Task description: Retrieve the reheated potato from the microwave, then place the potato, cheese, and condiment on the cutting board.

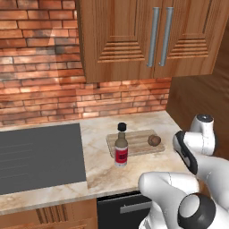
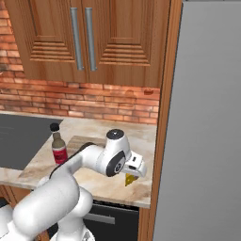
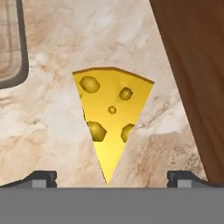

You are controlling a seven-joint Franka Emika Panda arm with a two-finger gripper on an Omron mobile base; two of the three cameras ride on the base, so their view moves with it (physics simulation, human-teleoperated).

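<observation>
With my end effector point(image 3: 112, 177) spread wide, I see the cheese point(image 3: 110, 118) lying on the table point(image 3: 52, 122) directly below it, its tip pointing between the fingers, right of the board point(image 1: 136, 142).

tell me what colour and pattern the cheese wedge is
Yellow with darker round holes across its face; the cheese shows best in the hand view.

a red brick wall point(image 1: 40, 85) is seen behind a pale marble counter point(image 1: 96, 172). wooden upper cabinets point(image 1: 147, 36) with two vertical metal handles point(image 1: 159, 36) are hung above it. a dark grey cooktop point(image 1: 38, 156) is set into the counter at the left. a tall wooden side panel point(image 2: 165, 117) is met by a flat grey surface point(image 2: 207, 122) at the right.
</observation>
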